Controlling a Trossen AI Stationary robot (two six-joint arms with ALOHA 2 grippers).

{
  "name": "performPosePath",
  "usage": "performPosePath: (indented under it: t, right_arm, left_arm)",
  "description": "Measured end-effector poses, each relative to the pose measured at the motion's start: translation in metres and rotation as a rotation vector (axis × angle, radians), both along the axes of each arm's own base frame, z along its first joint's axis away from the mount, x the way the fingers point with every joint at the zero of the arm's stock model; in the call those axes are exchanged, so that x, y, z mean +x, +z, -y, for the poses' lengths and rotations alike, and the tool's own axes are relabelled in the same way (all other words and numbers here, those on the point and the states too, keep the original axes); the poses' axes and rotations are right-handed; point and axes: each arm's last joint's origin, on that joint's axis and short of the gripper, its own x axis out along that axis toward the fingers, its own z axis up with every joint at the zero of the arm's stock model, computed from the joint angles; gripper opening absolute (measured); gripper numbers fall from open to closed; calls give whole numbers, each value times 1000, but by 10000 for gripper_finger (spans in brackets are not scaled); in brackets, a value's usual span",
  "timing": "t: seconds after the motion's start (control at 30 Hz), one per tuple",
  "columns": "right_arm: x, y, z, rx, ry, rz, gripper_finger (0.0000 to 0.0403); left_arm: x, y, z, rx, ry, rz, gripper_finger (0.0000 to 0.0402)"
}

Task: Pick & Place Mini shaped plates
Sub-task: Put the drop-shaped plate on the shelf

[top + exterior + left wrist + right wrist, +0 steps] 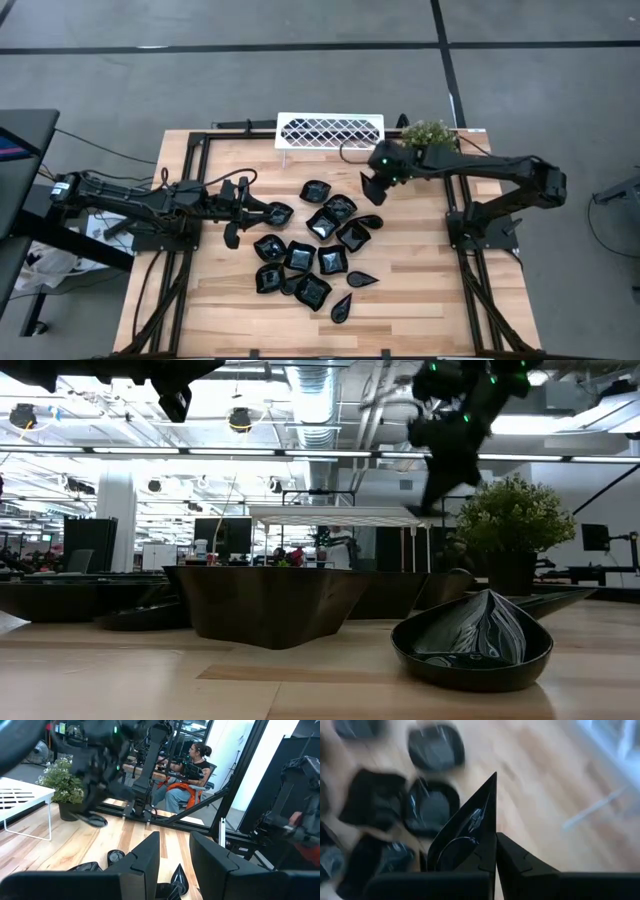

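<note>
Several small glossy black plates [320, 250] lie in a cluster on the middle of the wooden table; a teardrop one [475, 640] sits close in the low view. My right gripper [372, 188] hangs above the cluster's far right side, shut on a black teardrop plate [470, 825]. The left wrist view shows this plate [95, 820] in the air. My left gripper [240, 208] hovers at the cluster's left side, open with nothing between its fingers [145, 860], beside a plate [278, 212]. My right gripper pinches the teardrop plate between its two fingers at the rim [487, 847] of its broad end. The fingers [520, 865] slant down from the table's right. The plate stands on edge in the hold, its pointed tip [494, 776] away from the fingers, lifted clear of the table.
A white lattice tray [330, 130] stands on legs at the table's far edge, with a small green potted plant [430, 132] to its right. Black frame rails run along both sides of the table. A person [192, 770] sits beyond the table.
</note>
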Motion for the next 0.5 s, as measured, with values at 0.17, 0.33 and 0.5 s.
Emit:
performPosePath:
  t: [0.17, 0.33, 0.5]
  right_arm:
    - [5, 41, 12, -81, 12, 102, 0]
    - [0, 70, 36, -142, -62, 180, 0]
    - [-3, 62, 78, -136, -194, 142, 0]
  left_arm:
    - [0, 0, 0, 0, 0, 0, 108]
    - [0, 0, 0, 0, 0, 0, 108]
    - [0, 0, 0, 3, 0, 0, 108]
